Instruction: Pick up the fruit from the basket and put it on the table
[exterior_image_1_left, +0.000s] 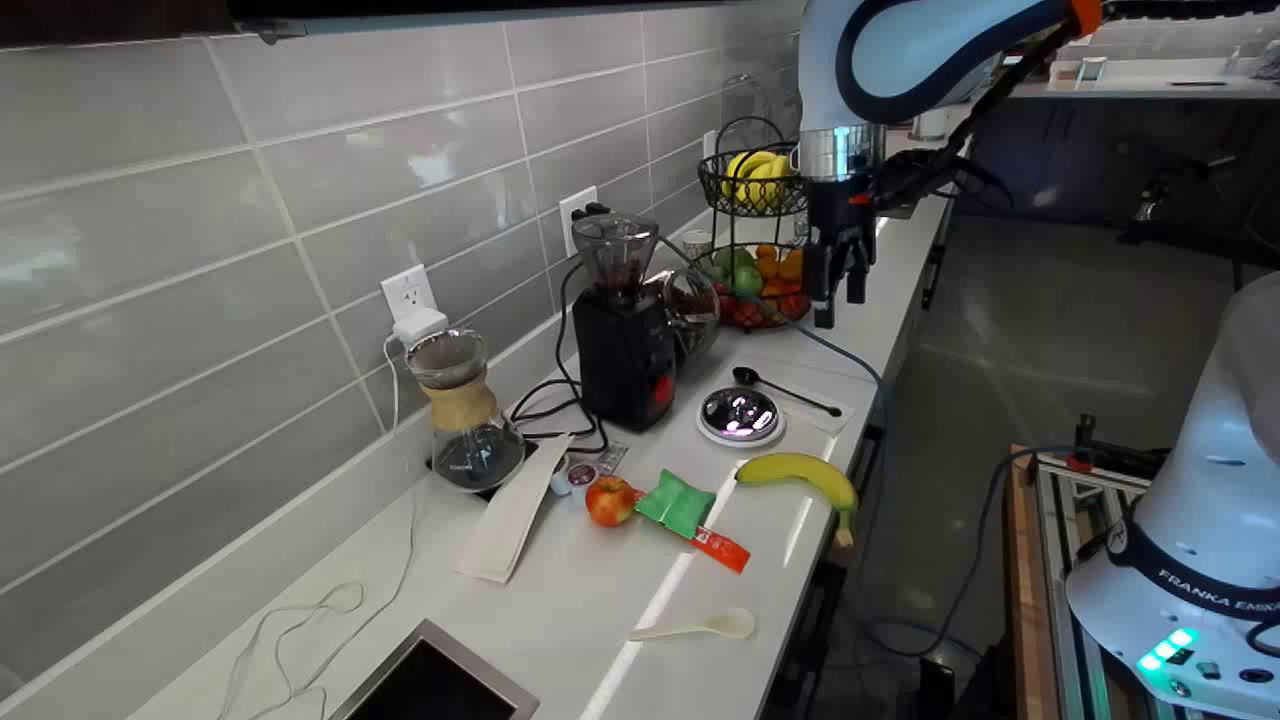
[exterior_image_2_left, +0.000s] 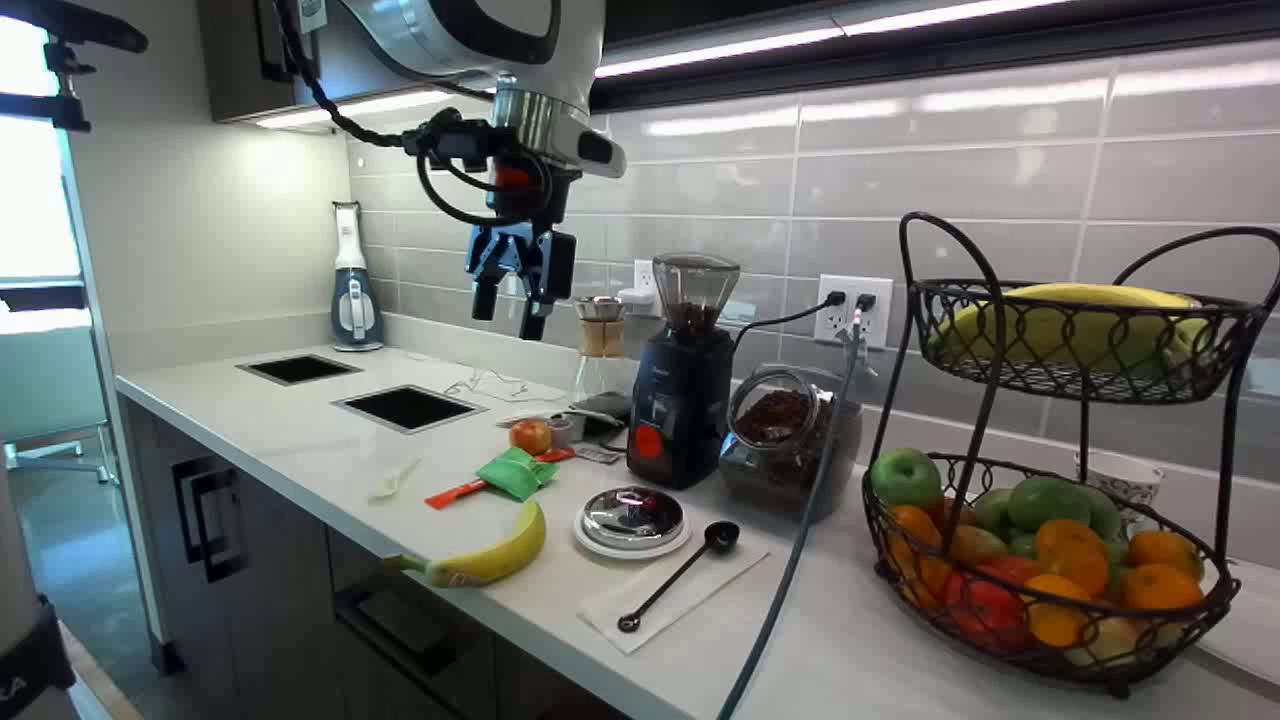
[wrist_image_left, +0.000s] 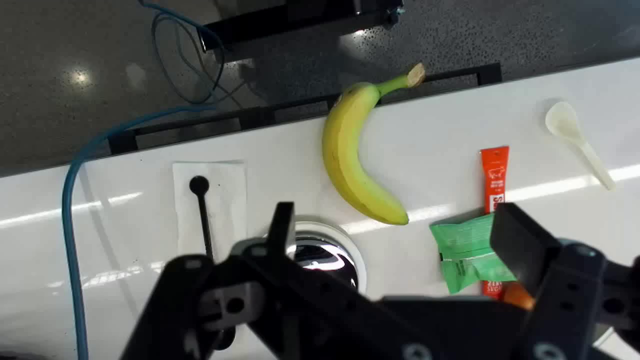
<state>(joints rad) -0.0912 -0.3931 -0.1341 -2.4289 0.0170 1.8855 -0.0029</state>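
The black wire tiered basket (exterior_image_2_left: 1080, 388) stands at the right in an exterior view and also shows in an exterior view (exterior_image_1_left: 755, 208). Several small round orange fruits (exterior_image_2_left: 1070, 555) lie in its lower tier among green and red fruit; I cannot tell which one is meant. They also show in an exterior view (exterior_image_1_left: 768, 262). The table is the white countertop (exterior_image_2_left: 300, 425), seen from above in the wrist view (wrist_image_left: 280, 155). My gripper (exterior_image_2_left: 508, 316) is open and empty, high above the countertop and away from the basket. Its spread fingers (wrist_image_left: 395, 235) show in the wrist view.
A banana (exterior_image_2_left: 500, 555) lies at the counter's front edge. A green packet (exterior_image_2_left: 518, 472), red stick and orange-red fruit (exterior_image_2_left: 530, 436) lie beyond. A round lid (exterior_image_2_left: 632, 518), black scoop (exterior_image_2_left: 680, 575), coffee grinder (exterior_image_2_left: 680, 400), glass jar (exterior_image_2_left: 790, 440) and blue cable (exterior_image_2_left: 800, 555) are nearer the basket.
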